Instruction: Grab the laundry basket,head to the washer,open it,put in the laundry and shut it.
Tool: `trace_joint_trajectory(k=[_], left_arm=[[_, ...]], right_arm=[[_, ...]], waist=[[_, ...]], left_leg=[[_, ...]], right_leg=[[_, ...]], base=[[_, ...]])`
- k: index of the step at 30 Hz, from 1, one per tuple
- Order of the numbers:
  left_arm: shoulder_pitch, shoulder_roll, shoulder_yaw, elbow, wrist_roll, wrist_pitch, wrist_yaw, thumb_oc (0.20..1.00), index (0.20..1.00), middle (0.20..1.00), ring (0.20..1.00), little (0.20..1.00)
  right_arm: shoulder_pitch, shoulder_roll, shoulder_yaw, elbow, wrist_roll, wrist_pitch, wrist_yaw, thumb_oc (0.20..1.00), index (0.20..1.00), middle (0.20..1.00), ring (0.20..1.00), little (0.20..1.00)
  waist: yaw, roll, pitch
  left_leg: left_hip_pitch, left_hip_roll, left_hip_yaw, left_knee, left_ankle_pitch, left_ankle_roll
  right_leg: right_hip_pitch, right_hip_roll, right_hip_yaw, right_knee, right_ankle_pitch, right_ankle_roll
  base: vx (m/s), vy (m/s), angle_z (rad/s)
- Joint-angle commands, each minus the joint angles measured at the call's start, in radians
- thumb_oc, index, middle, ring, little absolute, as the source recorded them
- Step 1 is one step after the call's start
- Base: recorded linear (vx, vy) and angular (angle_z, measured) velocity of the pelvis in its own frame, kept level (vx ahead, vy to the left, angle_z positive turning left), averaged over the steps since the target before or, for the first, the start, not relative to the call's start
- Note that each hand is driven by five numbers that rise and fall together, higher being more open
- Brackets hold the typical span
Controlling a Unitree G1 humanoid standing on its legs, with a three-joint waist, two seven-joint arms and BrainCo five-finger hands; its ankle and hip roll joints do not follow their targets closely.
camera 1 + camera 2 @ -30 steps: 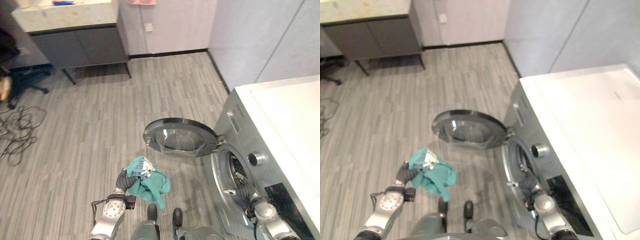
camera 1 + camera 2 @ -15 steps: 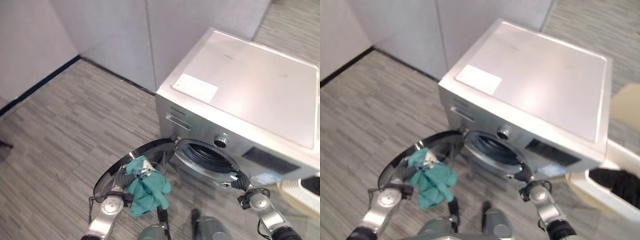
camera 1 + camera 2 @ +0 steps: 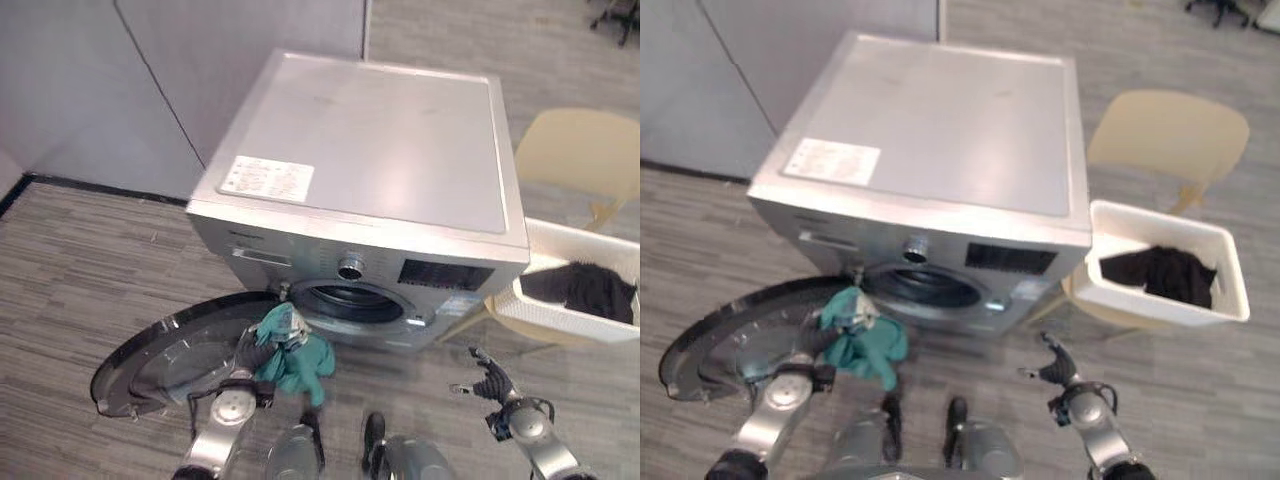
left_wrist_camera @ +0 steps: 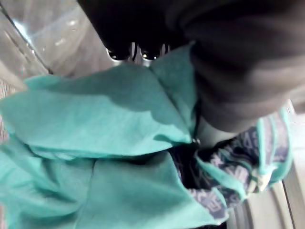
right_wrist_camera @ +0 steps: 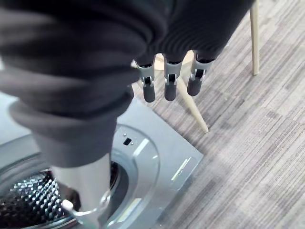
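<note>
The silver washer point(image 3: 370, 150) stands ahead, its round door point(image 3: 170, 355) swung wide open to the left and the drum mouth point(image 3: 348, 300) bare. My left hand point(image 3: 252, 352) is shut on a teal garment point(image 3: 295, 355) that hangs just before the drum mouth, left of its middle; the same garment point(image 4: 95, 143) shows bunched in the left wrist view. My right hand point(image 3: 490, 378) hovers open, fingers point(image 5: 170, 83) straight, off the washer's front right corner and touching nothing. A white laundry basket point(image 3: 1150, 308) holding dark clothes point(image 3: 1160, 272) rests on a beige chair point(image 3: 1165, 135) right of the washer.
Grey wall panels point(image 3: 150, 70) rise behind and left of the washer. The open door covers the floor at the lower left. A chair leg point(image 5: 195, 109) slants down close beside the washer's corner. Wood-look floor point(image 3: 60, 270) spreads to the left.
The camera has swung right, bringing the washer's front, chair and basket into view. My right hand has come away from the drum rim. The left hand still holds the garment.
</note>
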Motion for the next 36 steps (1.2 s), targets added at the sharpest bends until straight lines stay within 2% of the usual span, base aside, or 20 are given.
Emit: trace_joint_trajectory(k=[1, 3, 5, 6, 8, 10, 13, 14, 16, 21, 24, 25, 26, 28, 29, 30, 31, 32, 34, 36], left_arm=[[-0.058, 0.007, 0.012, -0.052, -0.055, -0.071, 0.036, 0.2, 0.2, 0.2, 0.2, 0.2], [-0.079, 0.01, 0.007, -0.052, -0.058, -0.075, 0.045, 0.2, 0.2, 0.2, 0.2, 0.2], [-0.11, 0.021, 0.005, -0.041, -0.062, -0.081, 0.06, 0.2, 0.2, 0.2, 0.2, 0.2], [-0.128, 0.015, 0.014, -0.027, -0.08, -0.085, 0.084, 0.2, 0.2, 0.2, 0.2, 0.2], [-0.151, -0.01, 0.025, 0.0, -0.124, -0.095, 0.124, 0.2, 0.2, 0.2, 0.2, 0.2], [-0.186, -0.051, 0.035, 0.024, -0.209, -0.112, 0.166, 0.2, 0.2, 0.2, 0.2, 0.2], [-0.26, -0.121, 0.034, 0.047, -0.382, -0.145, 0.206, 0.2, 0.2, 0.2, 0.2, 0.2], [-0.262, -0.121, 0.034, 0.048, -0.383, -0.145, 0.205, 0.2, 0.2, 0.2, 0.2, 0.2], [-0.363, -0.164, 0.022, 0.053, -0.514, -0.169, 0.231, 0.2, 0.2, 0.2, 0.2, 0.2], [-0.536, -0.149, 0.022, 0.053, -0.554, -0.184, 0.269, 0.2, 0.2, 0.2, 0.2, 0.2], [-0.658, -0.087, 0.028, 0.075, -0.511, -0.179, 0.299, 0.2, 0.2, 0.2, 0.2, 0.2], [-0.738, -0.023, 0.039, 0.116, -0.495, -0.173, 0.312, 0.2, 0.2, 0.2, 0.2, 0.2], [-0.744, -0.022, 0.039, 0.122, -0.497, -0.174, 0.31, 0.2, 0.2, 0.2, 0.2, 0.2], [-0.907, 0.097, 0.035, 0.229, -0.494, -0.161, 0.311, 0.2, 0.2, 0.2, 0.2, 0.2], [-0.908, 0.097, 0.034, 0.23, -0.495, -0.162, 0.31, 0.2, 0.2, 0.2, 0.2, 0.2], [-1.02, 0.174, 0.012, 0.295, -0.489, -0.15, 0.31, 0.2, 0.2, 0.2, 0.2, 0.2], [-1.029, 0.177, 0.01, 0.302, -0.491, -0.152, 0.306, 0.2, 0.2, 0.2, 0.2, 0.2], [-1.156, 0.247, -0.022, 0.354, -0.499, -0.157, 0.313, 0.2, 0.2, 0.2, 0.2, 0.2], [-1.208, 0.278, -0.035, 0.365, -0.506, -0.165, 0.322, 0.2, 0.2, 0.2, 0.2, 0.2], [-1.346, 0.335, -0.083, 0.362, -0.506, -0.192, 0.355, 0.2, 0.2, 0.2, 0.2, 0.2]], right_arm=[[-0.02, -0.023, -0.012, -0.019, 0.025, -0.031, -0.031, 1.0, 1.0, 1.0, 1.0, 1.0], [-0.029, -0.027, -0.012, -0.021, 0.033, -0.035, -0.042, 1.0, 1.0, 1.0, 1.0, 1.0], [-0.06, -0.028, 0.003, -0.018, 0.048, -0.031, -0.056, 1.0, 1.0, 1.0, 1.0, 1.0], [-0.073, -0.027, 0.002, -0.015, 0.062, -0.033, -0.069, 1.0, 1.0, 1.0, 1.0, 1.0], [-0.094, -0.018, 0.007, -0.022, 0.079, -0.035, -0.092, 1.0, 1.0, 1.0, 1.0, 1.0], [-0.115, -0.007, 0.008, -0.027, 0.097, -0.034, -0.121, 1.0, 1.0, 1.0, 1.0, 1.0], [-0.149, 0.011, 0.017, -0.052, 0.129, -0.03, -0.156, 1.0, 1.0, 1.0, 1.0, 1.0], [-0.15, 0.011, 0.017, -0.052, 0.129, -0.03, -0.156, 1.0, 1.0, 1.0, 1.0, 1.0], [-0.184, 0.019, 0.026, -0.087, 0.157, -0.035, -0.183, 1.0, 1.0, 1.0, 1.0, 1.0], [-0.206, 0.011, 0.031, -0.138, 0.192, -0.059, -0.197, 1.0, 1.0, 1.0, 1.0, 1.0], [-0.188, -0.006, 0.025, -0.193, 0.204, -0.087, -0.18, 1.0, 1.0, 1.0, 1.0, 1.0], [-0.171, -0.022, 0.023, -0.218, 0.206, -0.102, -0.166, 1.0, 1.0, 1.0, 1.0, 1.0], [-0.173, -0.021, 0.022, -0.219, 0.206, -0.102, -0.166, 1.0, 1.0, 1.0, 1.0, 1.0], [-0.167, -0.038, 0.024, -0.251, 0.211, -0.12, -0.15, 1.0, 1.0, 1.0, 1.0, 1.0], [-0.168, -0.038, 0.024, -0.251, 0.211, -0.12, -0.149, 1.0, 1.0, 1.0, 1.0, 1.0], [-0.171, -0.051, 0.031, -0.255, 0.223, -0.133, -0.141, 1.0, 1.0, 1.0, 1.0, 1.0], [-0.175, -0.05, 0.029, -0.255, 0.223, -0.133, -0.141, 1.0, 1.0, 1.0, 1.0, 1.0], [-0.192, -0.066, 0.037, -0.268, 0.235, -0.15, -0.135, 1.0, 1.0, 1.0, 1.0, 1.0], [-0.195, -0.075, 0.035, -0.276, 0.242, -0.153, -0.135, 1.0, 1.0, 1.0, 1.0, 1.0], [-0.199, -0.102, 0.036, -0.307, 0.254, -0.169, -0.127, 1.0, 1.0, 1.0, 1.0, 1.0]], waist=[[0.022, 0.019, 0.048], [0.015, 0.018, 0.07], [0.008, 0.014, 0.093], [0.006, 0.01, 0.102], [0.006, 0.003, 0.116], [0.002, -0.003, 0.127], [-0.012, -0.005, 0.135], [-0.013, -0.004, 0.132], [-0.035, 0.002, 0.136], [-0.072, 0.021, 0.121], [-0.098, 0.038, 0.107], [-0.112, 0.048, 0.098], [-0.113, 0.05, 0.093], [-0.135, 0.063, 0.084], [-0.135, 0.064, 0.083], [-0.145, 0.075, 0.078], [-0.145, 0.075, 0.079], [-0.153, 0.083, 0.08], [-0.156, 0.085, 0.082], [-0.165, 0.092, 0.086]], left_leg=[[-0.003, 0.026, -0.03, -0.073, 0.026, -0.003], [-0.042, 0.031, -0.015, -0.03, 0.021, 0.002], [-0.105, 0.02, 0.017, 0.032, -0.009, 0.031], [-0.147, 0.026, 0.057, 0.08, -0.034, 0.051], [-0.204, 0.034, 0.077, 0.149, -0.066, 0.071], [-0.271, 0.044, 0.079, 0.246, -0.127, 0.072], [-0.389, 0.057, 0.075, 0.364, -0.166, 0.083], [-0.394, 0.058, 0.074, 0.369, -0.168, 0.082], [-0.504, 0.067, 0.073, 0.48, -0.21, 0.093], [-0.676, 0.082, 0.067, 0.651, -0.278, 0.109], [-0.783, 0.099, 0.048, 0.756, -0.321, 0.124], [-0.844, 0.104, 0.031, 0.817, -0.342, 0.133], [-0.857, 0.105, 0.028, 0.826, -0.346, 0.133], [-0.941, 0.116, 0.005, 0.911, -0.378, 0.143], [-0.944, 0.116, 0.004, 0.912, -0.379, 0.143], [-0.983, 0.118, -0.004, 0.951, -0.392, 0.145], [-0.99, 0.118, -0.006, 0.956, -0.394, 0.144], [-1.032, 0.123, -0.009, 0.99, -0.407, 0.145], [-1.053, 0.121, -0.012, 1.006, -0.411, 0.144], [-1.113, 0.12, -0.02, 1.045, -0.423, 0.142]], right_leg=[[0.021, -0.005, 0.025, 0.016, -0.028, 0.131], [-0.039, -0.005, 0.037, 0.081, -0.038, 0.127], [-0.149, -0.009, 0.068, 0.177, -0.049, 0.118], [-0.219, -0.017, 0.075, 0.228, -0.053, 0.112], [-0.288, -0.022, 0.075, 0.284, -0.059, 0.107], [-0.342, -0.029, 0.068, 0.34, -0.101, 0.106], [-0.456, -0.036, 0.055, 0.431, -0.127, 0.092], [-0.461, -0.036, 0.055, 0.434, -0.128, 0.092], [-0.579, -0.034, 0.057, 0.542, -0.165, 0.076], [-0.76, -0.026, 0.07, 0.702, -0.232, 0.046], [-0.868, -0.021, 0.082, 0.799, -0.279, 0.027], [-0.927, -0.017, 0.091, 0.855, -0.294, 0.021], [-0.938, -0.017, 0.09, 0.863, -0.298, 0.021], [-1.023, -0.013, 0.1, 0.946, -0.322, 0.016], [-1.026, -0.013, 0.1, 0.947, -0.323, 0.016], [-1.061, -0.014, 0.101, 0.985, -0.337, 0.013], [-1.067, -0.014, 0.1, 0.99, -0.339, 0.012], [-1.107, -0.014, 0.099, 1.022, -0.348, 0.013], [-1.126, -0.01, 0.099, 1.039, -0.349, 0.014], [-1.182, -0.005, 0.095, 1.064, -0.342, 0.021]], base=[[-0.01, 0.056, -1.06], [-0.15, 0.102, -0.97], [-0.25, 0.186, -0.53], [-0.14, 0.151, -0.58], [-0.07, 0.064, -0.53], [-0.02, -0.011, -0.31], [-0.08, -0.039, 0.01], [-0.07, -0.027, 0.09], [-0.07, -0.028, 0.04], [-0.02, -0.003, -0.02], [0.03, 0.001, -0.13], [0.06, 0.001, -0.23], [0.05, -0.002, -0.11], [0.06, -0.023, -0.08], [0.08, -0.029, -0.06], [0.04, -0.012, -0.04], [0.07, -0.025, 0.03], [0.05, -0.026, 0.02], [0.04, -0.029, 0.04], [0.05, -0.042, 0.05]])
